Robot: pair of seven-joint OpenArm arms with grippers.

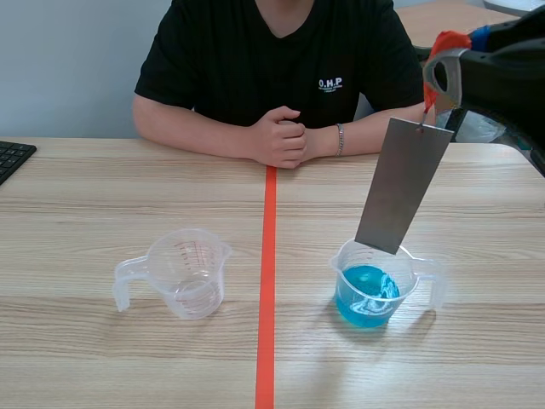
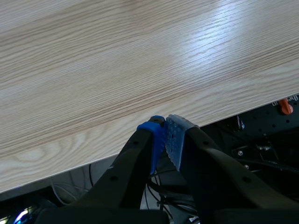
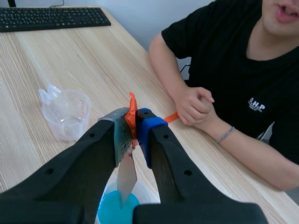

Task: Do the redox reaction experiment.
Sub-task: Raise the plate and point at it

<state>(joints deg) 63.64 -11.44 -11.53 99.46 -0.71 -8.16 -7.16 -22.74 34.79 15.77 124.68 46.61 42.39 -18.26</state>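
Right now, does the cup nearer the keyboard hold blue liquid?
No, that cup looks clear and empty; the blue liquid sits in the other cup.

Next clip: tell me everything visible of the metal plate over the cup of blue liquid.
The metal plate is a flat, dull-grey rectangular strip, plain and seemingly rigid. It hangs tilted from an orange-red tie through a hole near its upper edge; the right gripper is shut on that tie, not the plate. Its lower end sits at the mouth of the clear measuring cup, above the blue liquid; whether it touches either cannot be told.
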